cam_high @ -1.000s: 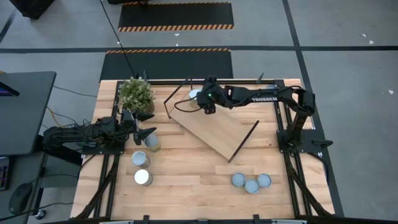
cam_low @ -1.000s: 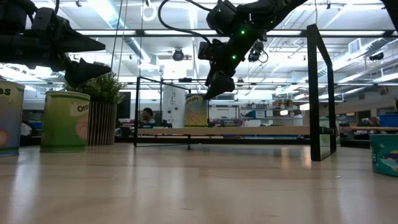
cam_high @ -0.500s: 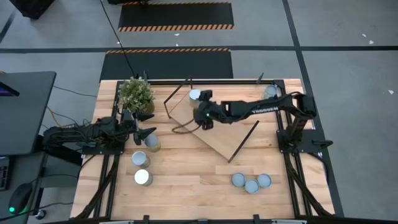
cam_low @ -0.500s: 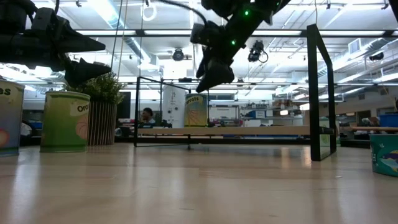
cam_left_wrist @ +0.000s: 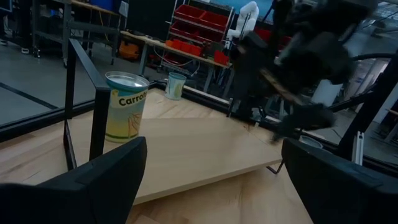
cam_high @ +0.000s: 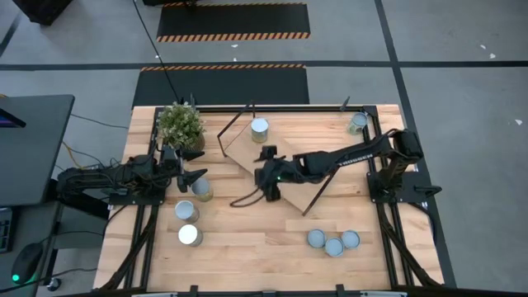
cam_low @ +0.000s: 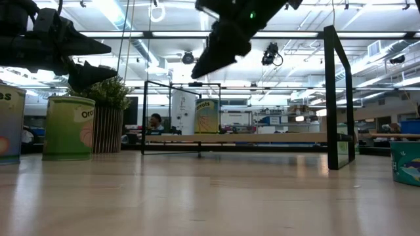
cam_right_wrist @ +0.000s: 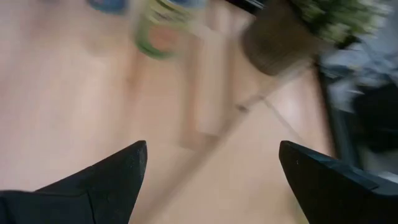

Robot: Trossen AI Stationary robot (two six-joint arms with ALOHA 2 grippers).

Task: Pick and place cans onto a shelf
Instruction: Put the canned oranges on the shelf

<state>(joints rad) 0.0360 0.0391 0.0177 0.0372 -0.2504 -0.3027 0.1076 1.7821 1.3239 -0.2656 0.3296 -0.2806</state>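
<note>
The shelf (cam_high: 285, 169) lies diagonally on the middle of the table (cam_high: 247, 247), running from about 11 o'clock to 5 o'clock in the high view. One can (cam_high: 260, 128) stands upright on its far end, and in the left wrist view its label reads "Carro". Another can (cam_high: 357, 122) stands at the table's 1 o'clock corner, apart from the shelf. Three cans (cam_high: 333, 242) stand close together near 5 o'clock. Three more are on the left side: one (cam_high: 200, 189) just beside the left gripper, and two (cam_high: 187, 223) nearer the front edge at about 8 o'clock.

The right gripper (cam_high: 270, 183) hangs above the shelf's front long edge, near the middle of the table. Its two fingers are spread wide apart in the right wrist view, and nothing is between them.

The left gripper (cam_high: 191, 174) waits at 9 o'clock, just in front of the potted plant (cam_high: 181, 125). Its fingers also stand wide open and hold nothing.
</note>
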